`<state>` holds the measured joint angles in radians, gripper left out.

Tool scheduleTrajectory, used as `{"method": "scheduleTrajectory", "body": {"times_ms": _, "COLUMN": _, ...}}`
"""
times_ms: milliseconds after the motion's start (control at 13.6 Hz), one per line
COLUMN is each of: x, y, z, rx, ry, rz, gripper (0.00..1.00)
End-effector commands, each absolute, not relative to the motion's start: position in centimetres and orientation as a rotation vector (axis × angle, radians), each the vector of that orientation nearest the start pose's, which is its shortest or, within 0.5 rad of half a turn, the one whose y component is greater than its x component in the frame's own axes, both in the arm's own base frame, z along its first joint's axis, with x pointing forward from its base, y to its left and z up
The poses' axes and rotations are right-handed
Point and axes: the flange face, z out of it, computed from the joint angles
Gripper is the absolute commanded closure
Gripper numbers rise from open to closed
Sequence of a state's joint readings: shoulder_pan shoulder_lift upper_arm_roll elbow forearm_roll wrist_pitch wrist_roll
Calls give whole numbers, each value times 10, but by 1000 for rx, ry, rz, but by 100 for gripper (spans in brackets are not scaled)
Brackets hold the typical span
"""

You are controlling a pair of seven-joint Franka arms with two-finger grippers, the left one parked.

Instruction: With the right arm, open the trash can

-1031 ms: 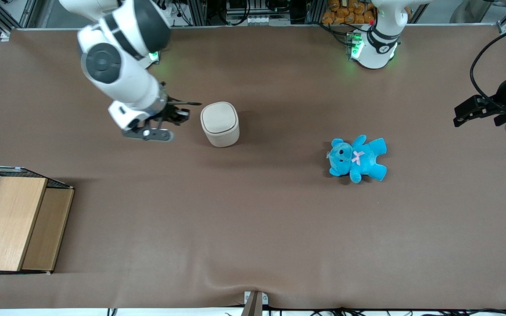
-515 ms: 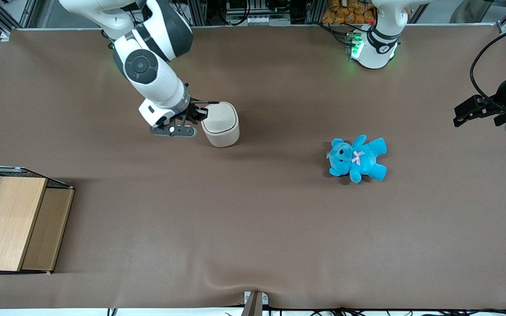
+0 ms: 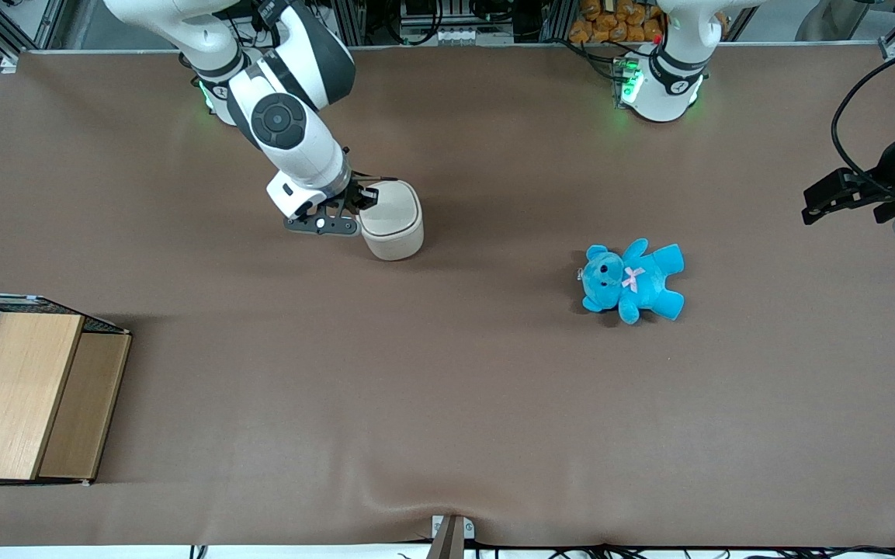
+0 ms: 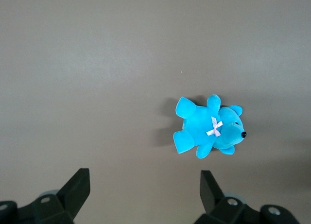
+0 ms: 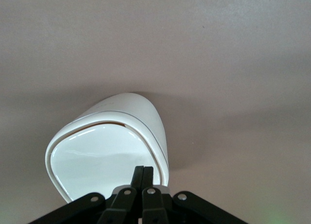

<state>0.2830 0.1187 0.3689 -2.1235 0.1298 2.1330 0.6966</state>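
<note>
risk: end effector (image 3: 363,197) is clenched, fingers pressed together at the bin's (image 3: 390,220) lid edge; pressing off-centre could tip or shove the light bin across the desk (image 3: 447,373) instead of working the lid
risk 2: tips could slide off the smooth lid (image 5: 99,158); seam looks slightly parted at one edge, though I can't be sure that isn't just a shadow
end effector state: clenched, holding nothing
bin place: upright on the desk, toward the working arm's end, about 10 o'clock from the teddy (image 3: 632,279) in the front view, well apart from it
bin vs end effector: front view puts the bin at 4 o'clock of the tips, touching or almost; wrist view shows the tips (image 5: 143,178) over the lid's rim
other: wooden box (image 3: 28,396) nearer the front camera, far from the bin
</note>
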Motion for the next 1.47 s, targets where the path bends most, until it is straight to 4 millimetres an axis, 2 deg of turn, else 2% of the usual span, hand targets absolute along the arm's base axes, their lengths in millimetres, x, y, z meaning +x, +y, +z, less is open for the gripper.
{"method": "scheduleTrajectory", "body": {"times_ms": 0, "x": 420, "y": 339, "z": 348, "rx": -3075, "ry": 209, "rz": 240, "gripper": 100}}
{"method": "scheduleTrajectory", "body": {"times_ms": 368, "x": 414, "y": 341, "z": 331, "rx": -3063, "ry": 226, "rz": 213, "gripper": 100}}
{"method": "scheduleTrajectory", "body": {"times_ms": 1104, "x": 411, "y": 347, "z": 317, "rx": -3066, "ry": 216, "rz": 225, "gripper": 100}}
{"method": "scheduleTrajectory", "body": {"times_ms": 1399, "x": 410, "y": 346, "z": 300, "rx": -3067, "ry": 207, "rz": 207, "gripper": 100}}
